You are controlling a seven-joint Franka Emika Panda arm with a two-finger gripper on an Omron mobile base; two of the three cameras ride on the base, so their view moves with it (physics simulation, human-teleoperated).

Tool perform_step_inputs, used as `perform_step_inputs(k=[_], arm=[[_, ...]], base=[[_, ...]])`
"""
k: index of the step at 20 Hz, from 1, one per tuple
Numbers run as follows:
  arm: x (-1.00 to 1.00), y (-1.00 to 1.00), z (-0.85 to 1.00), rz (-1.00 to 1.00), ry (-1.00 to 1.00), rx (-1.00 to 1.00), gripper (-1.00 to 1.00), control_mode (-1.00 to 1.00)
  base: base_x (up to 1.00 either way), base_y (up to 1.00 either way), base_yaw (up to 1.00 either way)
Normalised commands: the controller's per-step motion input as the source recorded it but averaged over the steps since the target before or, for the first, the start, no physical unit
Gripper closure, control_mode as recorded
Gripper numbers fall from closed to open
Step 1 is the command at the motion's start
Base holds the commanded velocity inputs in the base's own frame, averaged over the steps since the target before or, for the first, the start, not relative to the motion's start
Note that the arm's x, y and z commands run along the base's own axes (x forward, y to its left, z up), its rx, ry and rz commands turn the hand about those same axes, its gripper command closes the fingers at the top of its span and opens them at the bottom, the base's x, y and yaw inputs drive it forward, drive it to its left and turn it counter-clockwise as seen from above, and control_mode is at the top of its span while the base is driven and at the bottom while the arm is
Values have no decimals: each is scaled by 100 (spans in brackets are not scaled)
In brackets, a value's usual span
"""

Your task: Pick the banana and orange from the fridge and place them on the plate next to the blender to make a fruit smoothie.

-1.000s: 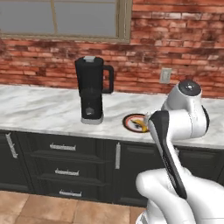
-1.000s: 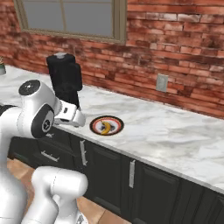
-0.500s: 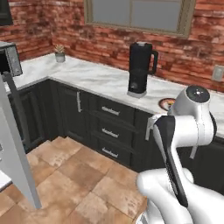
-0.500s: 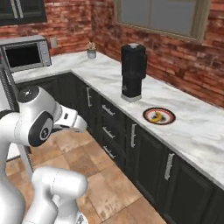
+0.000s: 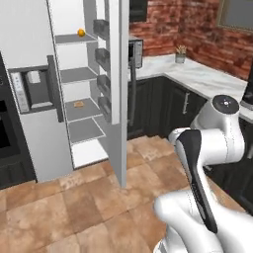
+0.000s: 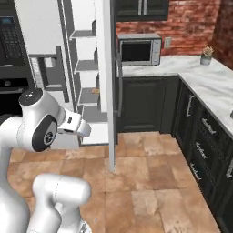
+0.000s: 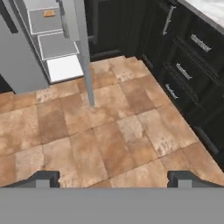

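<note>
Orange (image 5: 81,32) on upper fridge (image 5: 37,84) shelf

A microwave (image 6: 139,50) is set on the marble counter (image 6: 214,86); a small potted plant (image 6: 206,55) stands at its three o'clock, above dark cabinets (image 6: 141,104) and tan floor tiles (image 7: 105,135).

Floor (image 7: 109,140): bare tiles, open passage toward the fridge (image 5: 34,123).
Fridge door (image 5: 118,89): swung out edge-on, crowding the right of the shelves (image 5: 81,106).
Pincer (image 7: 113,177): spread wide (over the floor).
</note>
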Motion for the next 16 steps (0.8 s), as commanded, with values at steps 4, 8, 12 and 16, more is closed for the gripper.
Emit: perform_step_inputs(k=[4,8,12,16], arm=[[0,0,0,0,0,0,-100,100],[0,0,0,0,0,0,-100,100],[0,0,0,0,0,0,-100,100],[0,0,0,0,0,0,-100,100]], base=[[80,100,39],[100,47,7],[100,2,0],[100,10,0]])
